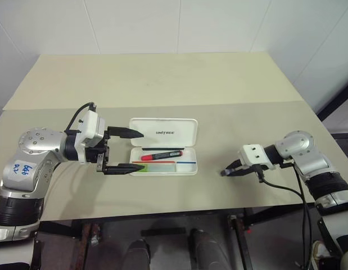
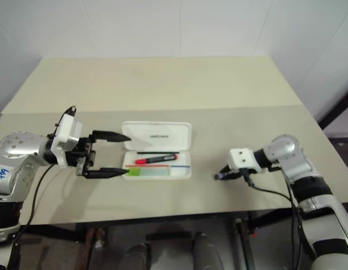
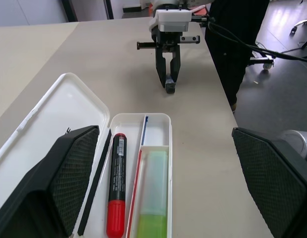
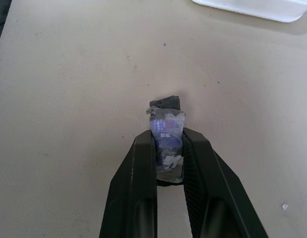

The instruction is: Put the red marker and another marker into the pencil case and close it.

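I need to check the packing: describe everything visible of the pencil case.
The pencil case is a white, hard plastic-looking rectangular box with rounded corners, lying open on the table. Its hinged lid, marked with small dark lettering, is folded back flat. The tray has divided compartments with thin red and blue stripes; the red marker lies in one, a pale green block in the next. The open left gripper sits at its left end, one finger over the lid, one by the tray.
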Available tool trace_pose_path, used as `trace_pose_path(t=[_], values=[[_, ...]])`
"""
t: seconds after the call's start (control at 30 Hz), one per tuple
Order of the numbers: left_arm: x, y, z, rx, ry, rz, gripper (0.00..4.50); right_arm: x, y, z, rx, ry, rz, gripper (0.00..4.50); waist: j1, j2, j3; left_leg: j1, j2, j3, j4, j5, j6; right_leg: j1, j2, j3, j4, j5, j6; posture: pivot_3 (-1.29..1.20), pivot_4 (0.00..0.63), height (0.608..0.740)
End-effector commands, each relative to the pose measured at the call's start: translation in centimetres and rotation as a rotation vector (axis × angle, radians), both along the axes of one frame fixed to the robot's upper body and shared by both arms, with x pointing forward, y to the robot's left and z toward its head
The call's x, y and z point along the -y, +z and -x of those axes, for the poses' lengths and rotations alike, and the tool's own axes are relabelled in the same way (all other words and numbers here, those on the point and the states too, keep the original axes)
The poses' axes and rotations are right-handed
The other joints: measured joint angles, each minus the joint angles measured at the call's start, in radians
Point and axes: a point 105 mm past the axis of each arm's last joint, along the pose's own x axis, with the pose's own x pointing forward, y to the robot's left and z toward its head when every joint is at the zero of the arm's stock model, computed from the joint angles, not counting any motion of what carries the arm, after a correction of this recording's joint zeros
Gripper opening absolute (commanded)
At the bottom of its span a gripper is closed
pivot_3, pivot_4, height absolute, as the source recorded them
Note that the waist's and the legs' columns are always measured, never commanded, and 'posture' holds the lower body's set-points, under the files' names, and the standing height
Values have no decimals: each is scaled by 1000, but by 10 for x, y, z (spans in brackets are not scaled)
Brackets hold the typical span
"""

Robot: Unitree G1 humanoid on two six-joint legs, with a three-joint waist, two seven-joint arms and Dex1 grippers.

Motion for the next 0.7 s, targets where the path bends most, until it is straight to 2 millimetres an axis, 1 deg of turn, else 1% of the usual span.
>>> trace_pose_path(t=[0.03,0.1,0.23,0.33,0.4,0.47,0.53,0.6,0.7], values=[[4,9,1,36,-20,7,4500,11,4,-5,7,-69,14,362,1,0,0,0,0,0,-1,0,0,0,0,0,0,0,0,0,150,740],[4,8,1,35,-22,6,4500,4,17,-8,20,-107,-57,362,3,0,0,0,0,0,-2,0,0,-1,0,0,1,0,0,0,150,740],[2,7,2,31,-20,1,4500,-19,49,-7,16,-169,-243,362,5,1,1,-2,0,0,-3,-1,0,-7,0,0,8,-4,5,0,150,740],[-1,5,2,28,-16,-7,4500,-36,66,-2,20,-200,-333,362,6,2,1,-2,0,0,-8,-1,-1,-11,0,0,14,-8,4,0,150,740],[-3,4,2,26,-14,-12,4500,-45,72,1,39,-216,-366,362,9,2,1,-3,0,-1,-10,-1,-1,-15,0,0,18,-10,5,0,150,740],[-4,3,3,25,-13,-15,4500,-56,75,6,23,-223,-401,362,9,2,1,-5,0,0,-13,-1,-1,-18,0,0,18,-10,6,0,150,740],[-5,2,2,23,-12,-20,4500,-73,68,17,-12,-189,-397,362,10,2,1,-6,0,0,-14,-1,-2,-20,0,0,18,-9,9,0,150,740],[-6,1,2,22,-13,-24,4500,-83,61,25,-31,-168,-384,362,11,2,1,-7,0,0,-14,-2,-2,-21,0,0,18,-9,10,0,150,740],[-6,0,2,20,-16,-27,4500,-91,48,26,-33,-159,-339,362,11,2,1,-8,0,0,-14,-3,-3,-21,0,0,17,-9,11,0,150,740]])
